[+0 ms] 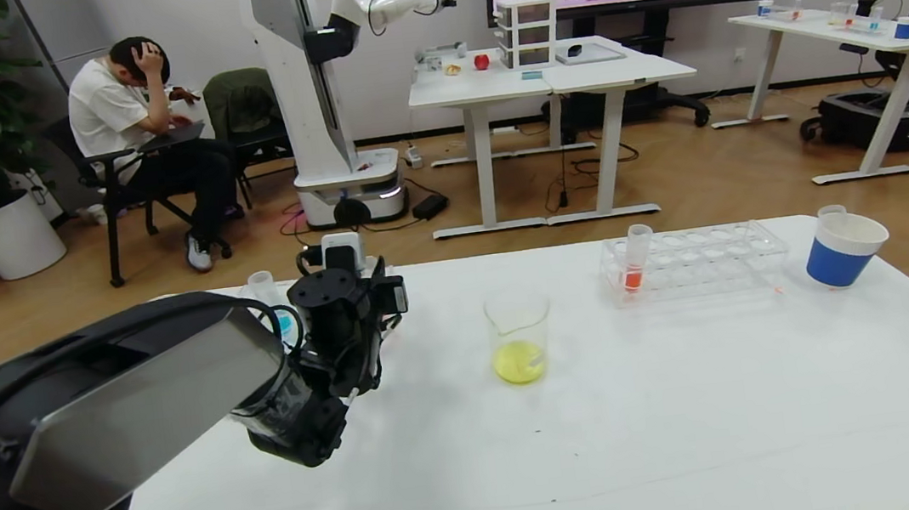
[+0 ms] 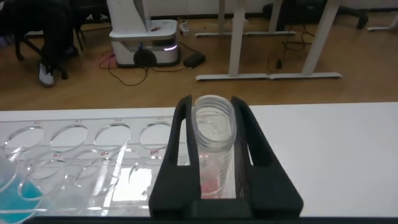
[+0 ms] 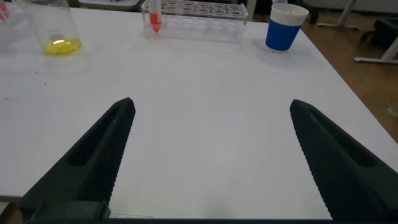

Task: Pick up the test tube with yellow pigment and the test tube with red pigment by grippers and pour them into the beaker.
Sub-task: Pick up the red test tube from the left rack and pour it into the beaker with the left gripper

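My left gripper (image 2: pixel 210 102) is shut on the test tube with red pigment (image 2: pixel 214 134), one black finger pressed on each side of its clear wall. A little red liquid sits at the tube's bottom. The tube stands upright at the end of a clear rack (image 2: pixel 81 146). In the head view my left wrist (image 1: pixel 342 319) is at the table's far left and hides that rack. The beaker (image 1: pixel 519 337) stands mid-table with yellow liquid in it. The test tube with yellow pigment is out of view. My right gripper (image 3: pixel 211 104) hangs open over bare table.
A second clear rack (image 1: pixel 691 262) at the far right holds another red-liquid tube (image 1: pixel 635 264). A blue-and-white paper cup (image 1: pixel 843 249) stands beside it. Blue liquid (image 2: pixel 15 193) shows at the left rack's other end. Desks, a robot and a seated person are beyond the table.
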